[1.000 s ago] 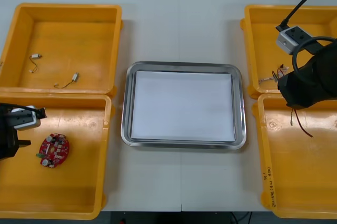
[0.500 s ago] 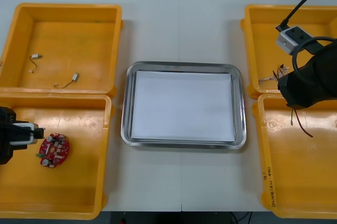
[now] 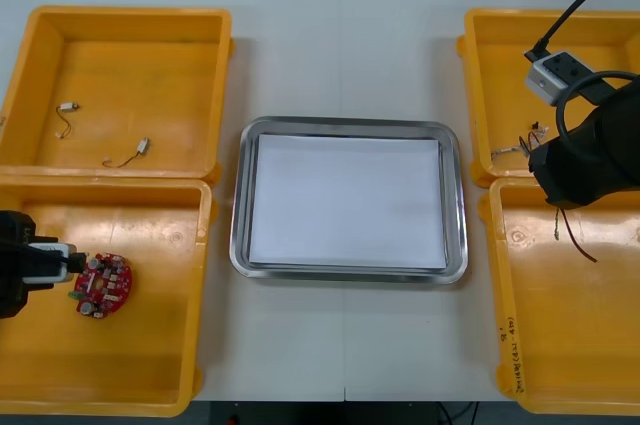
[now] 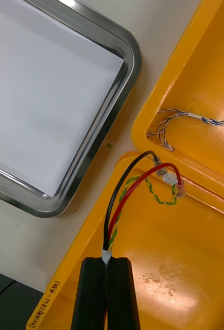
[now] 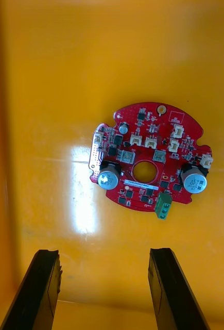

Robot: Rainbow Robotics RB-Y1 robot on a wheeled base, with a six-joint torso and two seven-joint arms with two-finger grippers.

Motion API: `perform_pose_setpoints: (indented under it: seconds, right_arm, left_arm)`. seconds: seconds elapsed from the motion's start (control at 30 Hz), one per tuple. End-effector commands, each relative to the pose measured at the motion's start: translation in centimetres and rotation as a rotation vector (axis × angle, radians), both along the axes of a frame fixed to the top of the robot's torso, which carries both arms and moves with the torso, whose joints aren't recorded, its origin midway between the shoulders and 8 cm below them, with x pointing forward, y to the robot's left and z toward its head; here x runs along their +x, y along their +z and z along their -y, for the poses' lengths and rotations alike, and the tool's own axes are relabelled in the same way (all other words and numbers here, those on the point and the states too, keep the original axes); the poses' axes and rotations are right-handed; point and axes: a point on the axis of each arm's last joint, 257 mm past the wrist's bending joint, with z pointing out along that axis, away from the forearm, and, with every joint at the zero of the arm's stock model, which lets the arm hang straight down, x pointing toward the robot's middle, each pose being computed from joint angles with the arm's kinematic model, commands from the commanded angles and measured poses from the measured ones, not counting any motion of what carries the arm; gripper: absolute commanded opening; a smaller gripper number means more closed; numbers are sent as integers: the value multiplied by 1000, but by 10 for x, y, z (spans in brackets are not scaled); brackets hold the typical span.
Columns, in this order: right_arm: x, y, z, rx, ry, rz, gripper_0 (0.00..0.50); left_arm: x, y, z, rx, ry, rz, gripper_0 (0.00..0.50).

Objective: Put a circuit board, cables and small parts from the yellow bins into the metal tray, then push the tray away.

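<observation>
**left gripper to circuit board: alignment before the grasp**

the left gripper [image 5: 104, 253] hangs low inside the near left yellow bin [image 3: 120, 365], with its fingers set wide apart and nothing between them. the round red circuit board [image 5: 142, 149] lies flat on the bin floor, just beyond the fingertips and apart from them. the board is not centred on the gap: its middle sits closer to the line of one finger than to the other. being round, it has no long axis to match, though its two silver cans lie across the gap. judgement: the coming move calls for a short advance with a small sideways correction, so that the rim falls between both fingers before they close. the left arm is clearly the nearer one to this board.

the right gripper [image 4: 107, 261] is clamped on a black, red and yellow-green cable [image 4: 110, 227], which loops forward from the fingertips. the metal tray [image 3: 238, 205] lies beside this gripper, on the side toward the robot's left, and is white inside.
</observation>
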Motion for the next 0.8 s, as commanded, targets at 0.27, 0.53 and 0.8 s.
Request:
perform_pose_setpoints:
  seconds: [0.27, 0.53, 0.8]
  right_arm:
    - [1, 11, 4, -41, 11, 22, 0]
    - [1, 10, 5, -42, -1, 21, 0]
    - [0, 10, 6, -43, -9, 18, 0]
  left_arm:
    - [2, -26, -11, 45, -22, -24, 500]
    - [4, -38, -6, 51, -46, -22, 500]
    - [4, -47, -5, 61, -58, -25, 500]
